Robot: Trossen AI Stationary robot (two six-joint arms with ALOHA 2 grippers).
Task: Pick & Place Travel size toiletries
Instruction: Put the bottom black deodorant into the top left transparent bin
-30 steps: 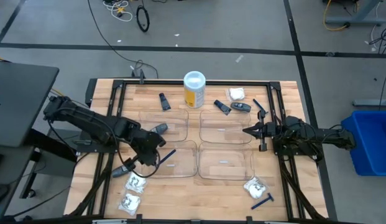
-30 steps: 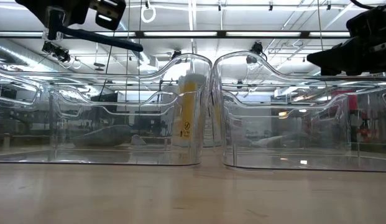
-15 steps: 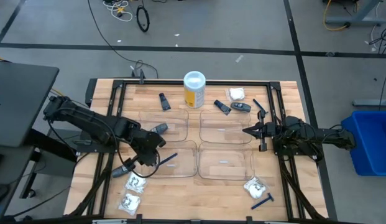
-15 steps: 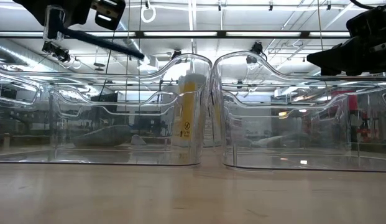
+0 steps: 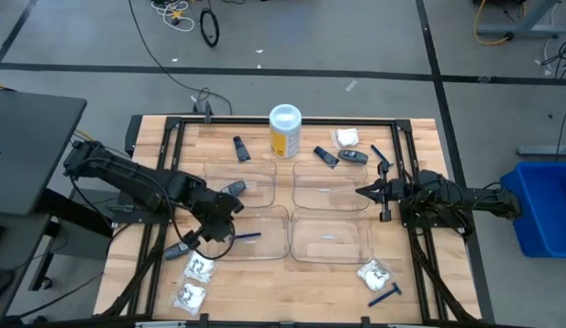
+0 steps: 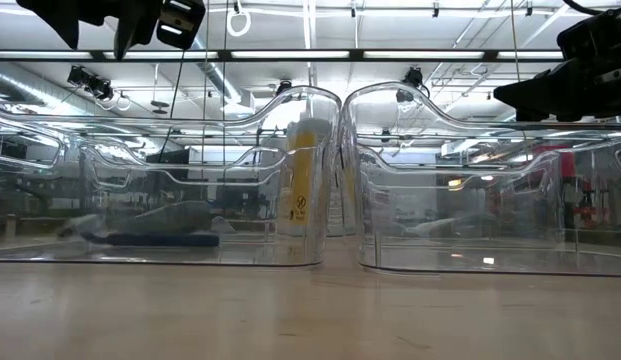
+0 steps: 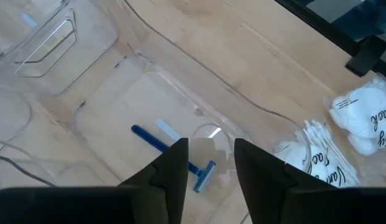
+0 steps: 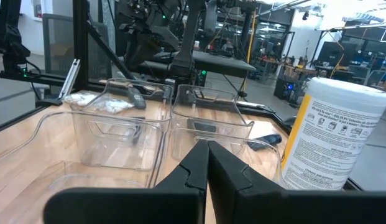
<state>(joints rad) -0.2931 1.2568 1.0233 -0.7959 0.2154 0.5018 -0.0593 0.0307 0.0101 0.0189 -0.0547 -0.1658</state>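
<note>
Left wrist view – blue razor (image 7: 171,150) in tray (image 7: 93,99), left tool (image 7: 208,163) open above

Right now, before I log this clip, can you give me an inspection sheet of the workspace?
Surface: wooden table, four clear trays.
Job's things: blue razor lying in the near-left tray; packets, another razor, grey stick and dark tubes lie around.
Clutter: yellow canister.
Grippers: left gripper above the razor tray, fingers apart, empty; right gripper shut, waiting.
Cables: on the floor behind.
Surroundings: blue bin.
</note>
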